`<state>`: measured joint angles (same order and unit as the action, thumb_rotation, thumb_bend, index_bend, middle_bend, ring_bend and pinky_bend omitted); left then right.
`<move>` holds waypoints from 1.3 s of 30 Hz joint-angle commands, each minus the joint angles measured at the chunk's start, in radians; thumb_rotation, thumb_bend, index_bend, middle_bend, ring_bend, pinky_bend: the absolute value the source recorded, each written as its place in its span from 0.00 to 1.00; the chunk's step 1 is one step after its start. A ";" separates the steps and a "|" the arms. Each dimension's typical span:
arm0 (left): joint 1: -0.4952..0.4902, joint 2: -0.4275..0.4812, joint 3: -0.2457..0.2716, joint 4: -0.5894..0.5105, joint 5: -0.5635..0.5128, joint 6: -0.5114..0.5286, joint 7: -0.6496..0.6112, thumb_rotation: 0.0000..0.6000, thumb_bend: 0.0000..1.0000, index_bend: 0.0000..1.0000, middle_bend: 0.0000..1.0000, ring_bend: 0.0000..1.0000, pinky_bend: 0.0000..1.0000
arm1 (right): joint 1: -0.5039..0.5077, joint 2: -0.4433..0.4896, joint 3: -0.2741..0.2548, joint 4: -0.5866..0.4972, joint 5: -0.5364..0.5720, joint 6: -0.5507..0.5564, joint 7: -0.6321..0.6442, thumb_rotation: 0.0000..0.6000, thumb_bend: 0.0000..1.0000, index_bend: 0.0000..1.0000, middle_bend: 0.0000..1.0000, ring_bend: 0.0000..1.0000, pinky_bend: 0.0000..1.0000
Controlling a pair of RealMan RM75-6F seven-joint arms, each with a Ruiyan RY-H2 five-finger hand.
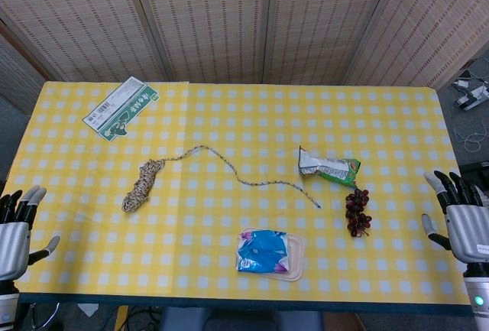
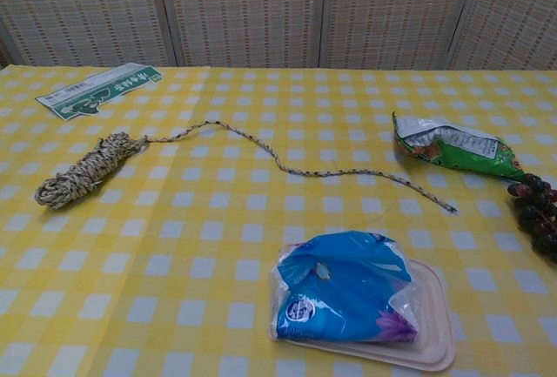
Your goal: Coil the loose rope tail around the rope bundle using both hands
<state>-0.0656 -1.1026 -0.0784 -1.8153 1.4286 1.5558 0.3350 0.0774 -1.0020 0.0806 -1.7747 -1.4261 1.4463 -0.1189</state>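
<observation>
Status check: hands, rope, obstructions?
Left hand and right hand open, at table edges. Rope bundle untouched, tail loose. Blue pack near tail end.

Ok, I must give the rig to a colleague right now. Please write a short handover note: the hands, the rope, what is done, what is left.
Left hand: open, at the table's left edge, holding nothing.
Right hand: open, at the right edge, holding nothing.
Rope bundle lies left of centre. Its loose tail trails right, ending near the snack bag and grapes.
Done: nothing, no coil wound.
Left: grasp bundle and tail, wind the whole tail around the bundle.
</observation>
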 commanded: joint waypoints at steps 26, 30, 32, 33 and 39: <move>-0.235 -0.127 -0.102 0.000 -0.106 -0.260 0.065 1.00 0.20 0.16 0.12 0.13 0.04 | -0.001 0.032 0.040 -0.014 0.016 0.046 -0.016 1.00 0.40 0.10 0.09 0.03 0.05; -0.295 -0.193 -0.117 0.051 -0.172 -0.330 0.104 1.00 0.20 0.16 0.12 0.13 0.04 | -0.005 0.034 0.040 -0.015 0.018 0.052 -0.014 1.00 0.40 0.10 0.09 0.02 0.05; -0.318 -0.220 -0.122 0.073 -0.203 -0.354 0.124 1.00 0.20 0.16 0.12 0.14 0.04 | -0.009 0.035 0.038 -0.013 0.020 0.056 -0.011 1.00 0.40 0.10 0.09 0.03 0.05; -0.330 -0.238 -0.123 0.087 -0.220 -0.366 0.140 1.00 0.20 0.16 0.12 0.14 0.04 | -0.012 0.036 0.037 -0.012 0.023 0.057 -0.011 1.00 0.40 0.10 0.09 0.03 0.05; -0.380 -0.325 -0.127 0.153 -0.325 -0.392 0.231 0.88 0.20 0.16 0.12 0.14 0.04 | -0.021 0.038 0.035 -0.006 0.028 0.064 -0.001 1.00 0.40 0.10 0.09 0.03 0.05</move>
<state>-0.4276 -1.4029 -0.2027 -1.6852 1.1318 1.1754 0.5393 0.0563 -0.9641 0.1157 -1.7812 -1.3980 1.5100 -0.1198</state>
